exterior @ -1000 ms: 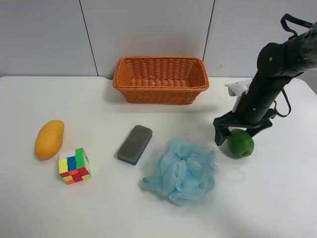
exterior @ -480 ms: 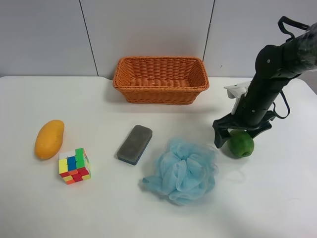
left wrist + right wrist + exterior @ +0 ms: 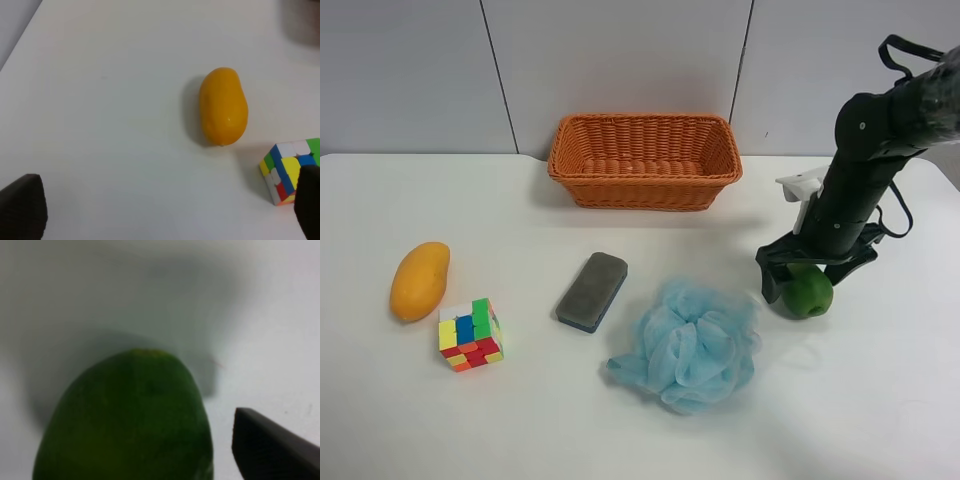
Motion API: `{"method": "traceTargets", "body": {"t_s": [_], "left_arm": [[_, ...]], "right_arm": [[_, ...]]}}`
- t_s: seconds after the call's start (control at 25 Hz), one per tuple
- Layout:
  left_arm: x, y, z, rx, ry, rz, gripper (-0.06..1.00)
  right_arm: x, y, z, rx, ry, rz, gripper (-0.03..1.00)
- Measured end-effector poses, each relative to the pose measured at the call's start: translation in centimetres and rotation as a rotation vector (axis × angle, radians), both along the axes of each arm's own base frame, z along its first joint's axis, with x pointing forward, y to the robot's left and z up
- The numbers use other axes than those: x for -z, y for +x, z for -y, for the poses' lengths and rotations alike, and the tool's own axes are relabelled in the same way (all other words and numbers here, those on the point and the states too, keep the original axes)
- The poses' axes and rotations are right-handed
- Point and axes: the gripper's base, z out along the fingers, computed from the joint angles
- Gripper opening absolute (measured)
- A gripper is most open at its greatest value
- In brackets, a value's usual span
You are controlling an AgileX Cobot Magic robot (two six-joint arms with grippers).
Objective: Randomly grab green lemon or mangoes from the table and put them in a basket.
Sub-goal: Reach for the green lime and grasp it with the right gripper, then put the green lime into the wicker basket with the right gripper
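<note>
Right gripper (image 3: 810, 276): open, lowered over the green lemon (image 3: 808, 293); its dark fingers straddle the fruit, and the right wrist view shows a gap between the one visible finger (image 3: 270, 450) and the peel.
Green lemon: on the table (image 3: 520, 420) at the right, just right of the blue mesh puff (image 3: 692, 343).
Left gripper (image 3: 165, 205): spread wide and holding nothing, above the table's left side.
Mango (image 3: 420, 280): lying at the far left, just beside the colourful cube (image 3: 470, 334).
Basket (image 3: 640, 190): at the table's far edge, centre, well apart from both fruits.
Grey block (image 3: 592, 291): between cube and puff.
</note>
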Motion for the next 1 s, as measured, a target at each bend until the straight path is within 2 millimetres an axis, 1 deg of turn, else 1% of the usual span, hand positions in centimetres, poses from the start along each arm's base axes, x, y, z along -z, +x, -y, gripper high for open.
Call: {"method": "traceTargets", "body": {"t_s": [0.16,0.28,0.32,0.4,0.88,1.0], "left_arm": [[0.0,0.0,0.0,0.0,0.0,0.0,0.99],[0.0,0.0,0.0,0.0,0.0,0.0,0.99],[0.0,0.0,0.0,0.0,0.0,0.0,0.99],[0.0,0.0,0.0,0.0,0.0,0.0,0.99],[0.0,0.0,0.0,0.0,0.0,0.0,0.99],[0.0,0.0,0.0,0.0,0.0,0.0,0.99]], "right_arm": [[0.0,0.0,0.0,0.0,0.0,0.0,0.9],[0.0,0.0,0.0,0.0,0.0,0.0,0.84],[0.0,0.0,0.0,0.001,0.0,0.0,0.79],[0.0,-0.01,0.01,0.01,-0.001,-0.002,0.63],[0.0,-0.01,0.02,0.016,-0.001,-0.002,0.64],[-0.78,-0.2,-0.06,0.026,0.013,0.005,0.64]]}}
